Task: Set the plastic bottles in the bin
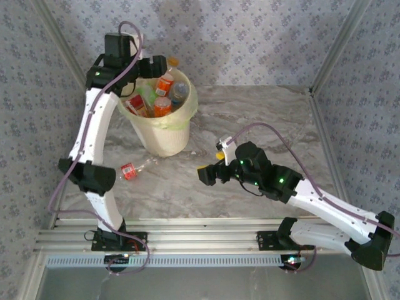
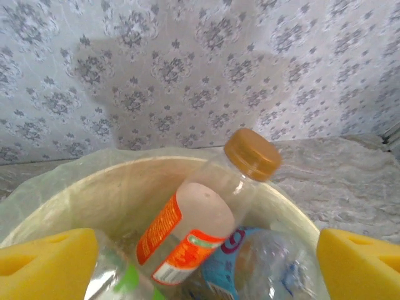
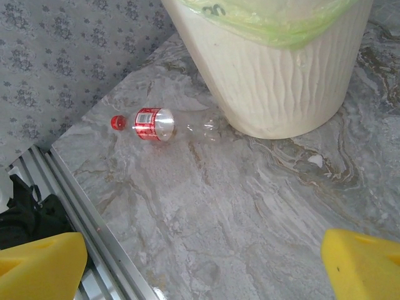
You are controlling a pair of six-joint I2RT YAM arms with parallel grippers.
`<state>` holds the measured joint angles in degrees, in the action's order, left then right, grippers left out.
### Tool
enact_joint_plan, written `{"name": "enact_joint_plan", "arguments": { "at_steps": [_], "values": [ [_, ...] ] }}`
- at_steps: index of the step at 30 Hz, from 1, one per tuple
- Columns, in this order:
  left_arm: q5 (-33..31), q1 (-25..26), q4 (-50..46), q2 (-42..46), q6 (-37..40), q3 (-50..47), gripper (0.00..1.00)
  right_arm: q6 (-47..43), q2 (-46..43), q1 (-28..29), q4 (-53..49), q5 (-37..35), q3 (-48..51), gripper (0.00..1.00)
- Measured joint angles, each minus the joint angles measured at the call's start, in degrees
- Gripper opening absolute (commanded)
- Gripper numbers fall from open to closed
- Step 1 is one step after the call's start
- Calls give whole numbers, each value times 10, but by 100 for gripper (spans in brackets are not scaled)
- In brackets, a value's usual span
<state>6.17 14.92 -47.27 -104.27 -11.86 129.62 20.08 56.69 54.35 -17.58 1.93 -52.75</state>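
The cream bin (image 1: 167, 140), lined with a pale yellow bag, stands at the back left and holds several plastic bottles (image 1: 164, 94). My left gripper (image 1: 155, 67) hangs open over its rim. Between its yellow pads (image 2: 47, 262) an orange-labelled bottle (image 2: 200, 219) with a brown cap leans free on a blue-labelled one (image 2: 250, 262). Another clear bottle (image 1: 134, 169) with a red label and cap lies on the table in front of the bin (image 3: 281, 81). In the right wrist view that bottle (image 3: 162, 124) lies far ahead of my open, empty right gripper (image 3: 203, 269), which hovers mid-table (image 1: 211, 164).
The marble table (image 1: 269, 119) is walled by patterned wallpaper at the back and sides. An aluminium rail (image 1: 200, 240) runs along the near edge, close to the lying bottle's left in the right wrist view (image 3: 75, 194). The left arm (image 1: 94, 125) rises beside the bin.
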Motion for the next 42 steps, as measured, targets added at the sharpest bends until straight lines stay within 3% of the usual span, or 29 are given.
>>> {"name": "enact_joint_plan", "arguments": {
  "at_steps": [4, 16, 23, 31, 42],
  "values": [
    [5, 0, 28, 112, -2, -125, 100, 0, 12, 2, 6, 9, 0, 98],
    [2, 0, 69, 465, -22, -591, 100, -2, 51, 8, 35, 35, 0, 98],
    [-2, 1, 68, 601, -26, -762, 100, -5, 55, 8, 56, 54, 5, 98],
    [-44, 1, 118, 618, -68, -876, 100, -5, 56, 8, 69, 69, 16, 98],
    [-97, 1, 193, 502, -66, -917, 99, -5, 38, 2, 76, 76, 42, 98]
  ]
}}
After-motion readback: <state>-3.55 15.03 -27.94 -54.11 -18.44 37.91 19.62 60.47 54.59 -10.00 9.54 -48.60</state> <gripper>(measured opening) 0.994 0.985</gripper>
